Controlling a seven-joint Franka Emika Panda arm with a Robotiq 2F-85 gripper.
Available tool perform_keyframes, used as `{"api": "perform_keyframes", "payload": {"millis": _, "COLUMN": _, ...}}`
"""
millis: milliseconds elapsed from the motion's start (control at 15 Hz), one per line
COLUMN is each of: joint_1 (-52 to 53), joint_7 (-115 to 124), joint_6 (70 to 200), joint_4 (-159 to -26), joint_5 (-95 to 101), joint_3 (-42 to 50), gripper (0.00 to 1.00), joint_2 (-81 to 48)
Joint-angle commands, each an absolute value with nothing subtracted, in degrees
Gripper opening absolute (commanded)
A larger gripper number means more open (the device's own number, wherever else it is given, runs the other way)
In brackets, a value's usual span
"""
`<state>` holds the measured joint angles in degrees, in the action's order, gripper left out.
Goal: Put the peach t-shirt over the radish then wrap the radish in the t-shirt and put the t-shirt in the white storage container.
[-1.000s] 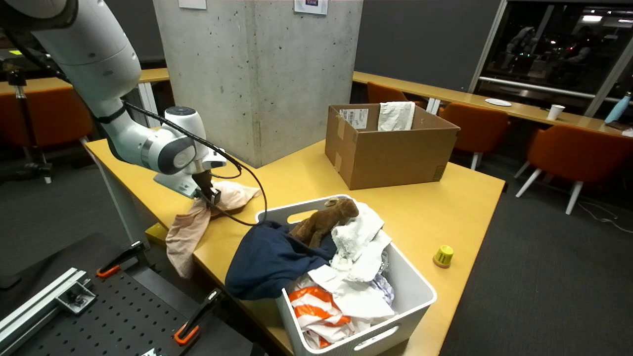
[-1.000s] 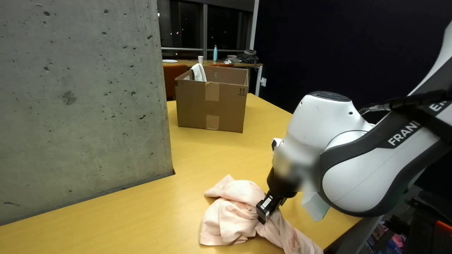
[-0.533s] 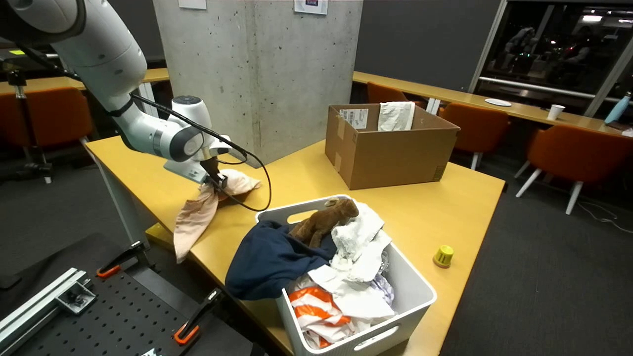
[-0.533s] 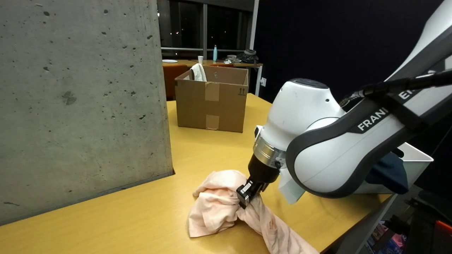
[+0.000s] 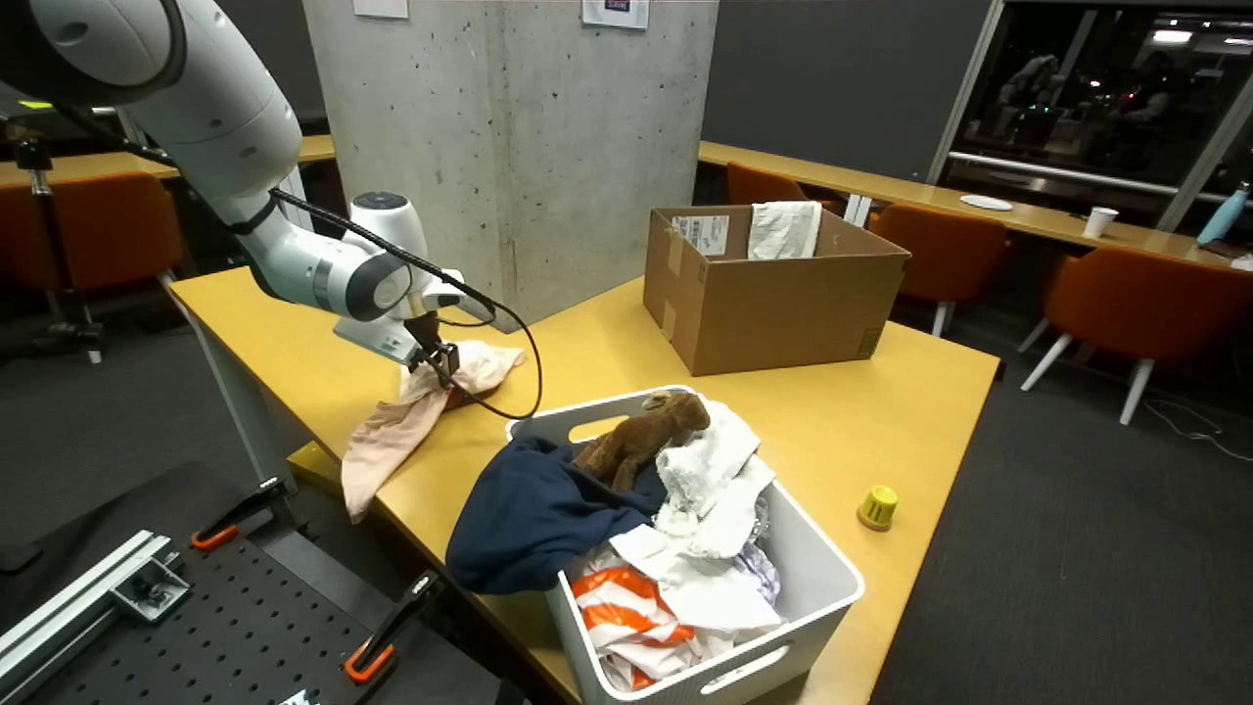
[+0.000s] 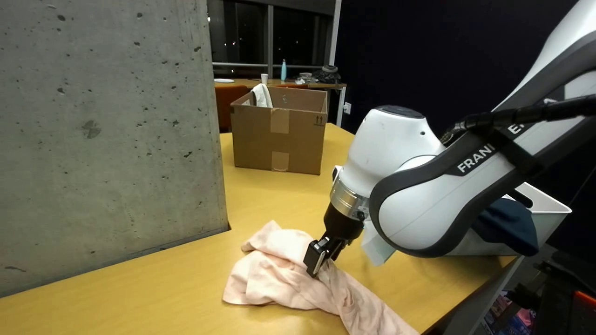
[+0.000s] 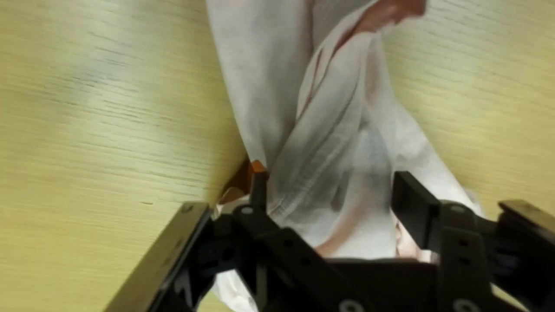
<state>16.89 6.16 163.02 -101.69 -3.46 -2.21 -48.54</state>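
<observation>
Arm (image 6: 428, 204) angled down — jaws apart at peach t-shirt (image 6: 279, 279)

In an exterior view, a brown cardboard box (image 5: 783, 313) stands well right of the pincer (image 5: 445, 364), a white cloth (image 5: 785, 230) draped on its rim. Nearer the camera, also right of the pincer, lie a navy garment (image 5: 553, 519) and a brown soft toy (image 5: 641, 439); farther right sits 1 yellow tub (image 5: 878, 507). Behind the pincer rises a concrete pillar (image 5: 548, 147); below left of the pincer are 2 black-and-orange clamps (image 5: 399, 617).
</observation>
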Motion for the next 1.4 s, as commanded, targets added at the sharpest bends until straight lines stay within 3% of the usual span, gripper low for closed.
{"api": "perform_keyframes", "payload": {"millis": 0, "joint_1": 16.99, "joint_7": 7.51, "joint_6": 160.81, "joint_4": -105.91, "joint_5": -1.79, "joint_3": -1.19, "gripper": 1.0, "joint_2": -43.84}}
{"api": "perform_keyframes", "payload": {"millis": 733, "joint_1": 11.35, "joint_7": 5.71, "joint_6": 165.52, "joint_4": -106.72, "joint_5": -3.53, "joint_3": -3.56, "gripper": 1.0, "joint_2": -44.81}}
{"api": "perform_keyframes", "payload": {"millis": 1333, "joint_1": 4.02, "joint_7": 3.57, "joint_6": 169.41, "joint_4": -101.36, "joint_5": -7.64, "joint_3": -13.64, "gripper": 1.0, "joint_2": -49.94}}
